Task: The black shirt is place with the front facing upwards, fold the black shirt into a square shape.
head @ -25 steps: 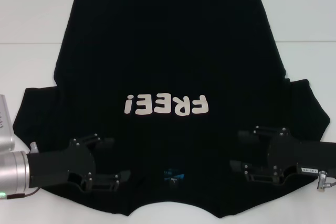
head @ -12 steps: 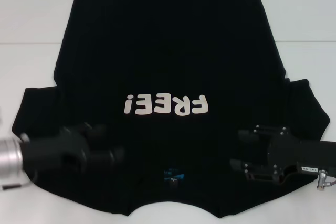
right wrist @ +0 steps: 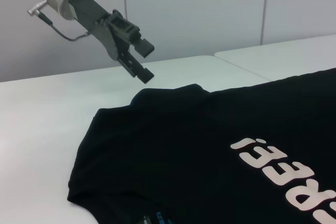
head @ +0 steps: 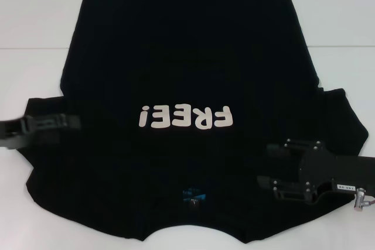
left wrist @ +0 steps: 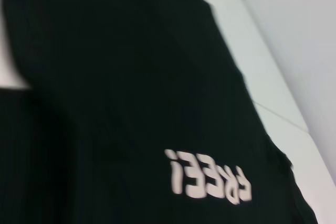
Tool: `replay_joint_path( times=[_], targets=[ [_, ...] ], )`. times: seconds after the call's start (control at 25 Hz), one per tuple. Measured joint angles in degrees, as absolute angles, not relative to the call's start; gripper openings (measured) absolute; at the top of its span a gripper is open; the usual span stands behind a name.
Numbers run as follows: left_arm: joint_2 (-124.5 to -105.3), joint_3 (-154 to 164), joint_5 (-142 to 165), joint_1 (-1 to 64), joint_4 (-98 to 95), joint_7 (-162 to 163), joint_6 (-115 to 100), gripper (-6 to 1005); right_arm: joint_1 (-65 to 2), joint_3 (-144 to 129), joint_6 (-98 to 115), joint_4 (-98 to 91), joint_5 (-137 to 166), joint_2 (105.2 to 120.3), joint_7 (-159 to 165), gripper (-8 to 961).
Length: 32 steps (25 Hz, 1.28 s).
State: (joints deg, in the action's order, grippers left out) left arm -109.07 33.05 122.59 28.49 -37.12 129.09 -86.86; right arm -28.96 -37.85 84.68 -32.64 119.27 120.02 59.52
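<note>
The black shirt (head: 187,57) lies flat and front up on the white table, collar and blue-marked label (head: 193,196) toward me, with the cream "FREE!" lettering (head: 186,117) upside down. My left gripper (head: 67,130) hangs open above the shirt's left sleeve edge, clear of the cloth; in the right wrist view the left gripper (right wrist: 147,60) is raised in the air with nothing between its fingers. My right gripper (head: 266,167) sits open, low over the right shoulder area beside the collar. The left wrist view shows the shirt (left wrist: 131,77), its lettering (left wrist: 207,182) and the white table beyond.
The white table (head: 35,21) surrounds the shirt on all sides, with a seam line (head: 29,49) crossing at mid-depth. The shirt's hem reaches near the far table edge. A pale wall (right wrist: 210,9) stands behind the table.
My left gripper has pulled off the shirt's collar-side shoulder, swung out to the left and risen above the sleeve. The right gripper has stayed almost where it was. The shirt lies unchanged.
</note>
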Motion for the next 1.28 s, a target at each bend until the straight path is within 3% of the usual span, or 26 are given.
replay_joint_path(
  times=[0.2,1.28],
  targets=[
    [-107.51,29.72,129.06,28.42,-37.45,140.72,-84.13,934,-29.14,-37.85,84.41,-32.63,119.27,120.09,60.62,744],
    [-107.13,25.75,133.51,27.95,-31.69,146.77,-73.29,934,-29.27,-38.32,84.36,-32.60,119.27,120.23,60.73,745]
  ],
)
